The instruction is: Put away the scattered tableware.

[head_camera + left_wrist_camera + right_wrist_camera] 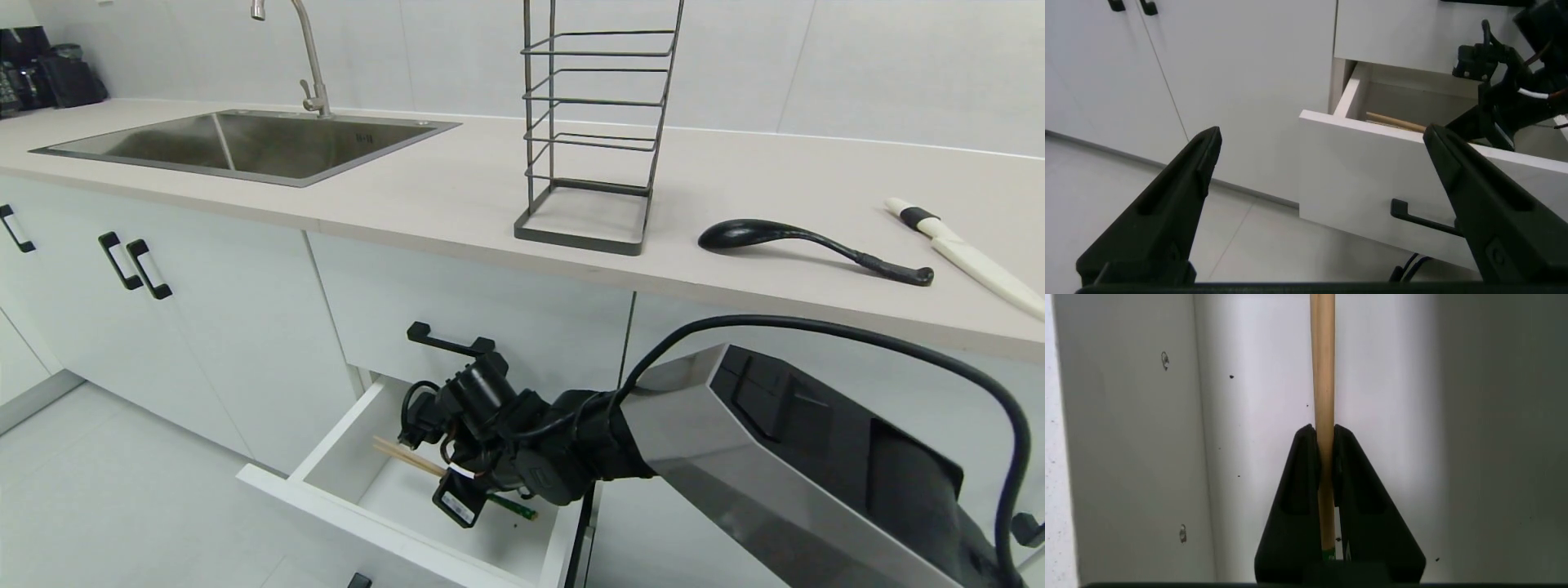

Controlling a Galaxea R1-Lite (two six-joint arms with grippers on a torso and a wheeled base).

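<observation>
The right claw [1323,441] is clamped on a chopstick [1323,359] low inside the open drawer [326,490], the left claw [1321,140] hangs open nearby, and the ladle [804,242] and knife [971,257] lie on the counter [408,196], not yet stowed.

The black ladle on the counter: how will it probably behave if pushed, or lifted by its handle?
The ladle looks rigid, so it should probably move as one piece. Its bowl is rounded and its handle thin and curved, so a push may rock or swing it on the counter. Lifted by the handle end, the bowl side would likely dip.
</observation>
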